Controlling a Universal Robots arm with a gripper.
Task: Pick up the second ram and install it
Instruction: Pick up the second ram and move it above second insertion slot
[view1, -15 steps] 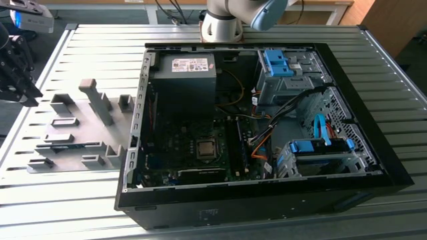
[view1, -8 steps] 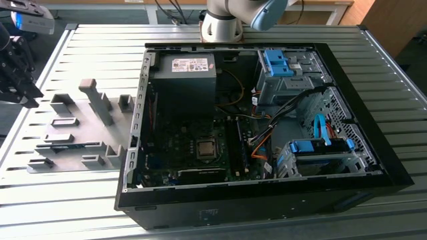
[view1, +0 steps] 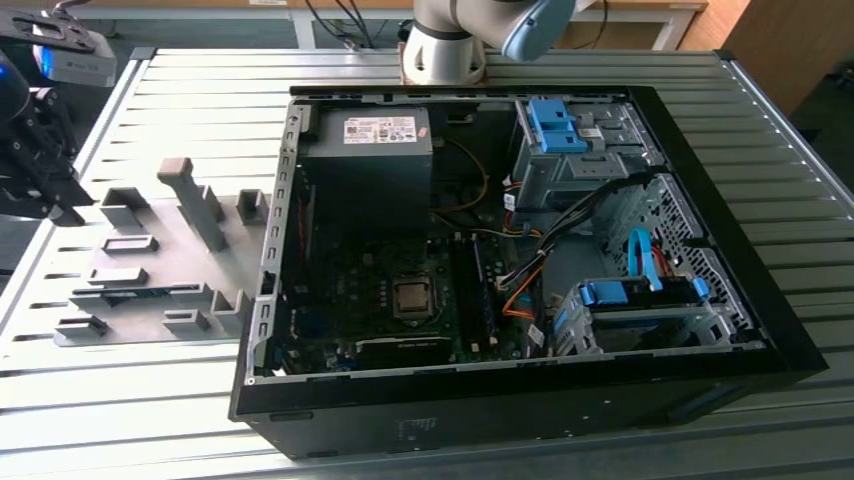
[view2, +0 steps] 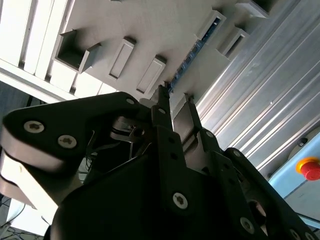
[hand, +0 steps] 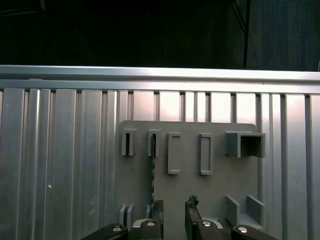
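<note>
At the exterior view's left, beside the open case (view1: 534, 415), one grey fixture plate (view1: 167, 262) is laid on the slatted counter (view1: 774, 150). One ram (view1: 150, 292) is seated in that plate between blocks; its chips and label cannot be made out. In both wrist views the pincer (view2: 175, 99) (hand: 175, 204) is held over the plate, its two fingers (view2: 161, 102) parted and nothing gripped; the ram (view2: 192, 50) lies ahead of the tips, outside the gap. One pale label (view1: 380, 130) is borne by the power supply (view1: 367, 170); its print is illegible. Two blue brackets (view1: 561, 125) are counted inside the case. One red button (view2: 310, 167) is cut off by the frame.
</note>
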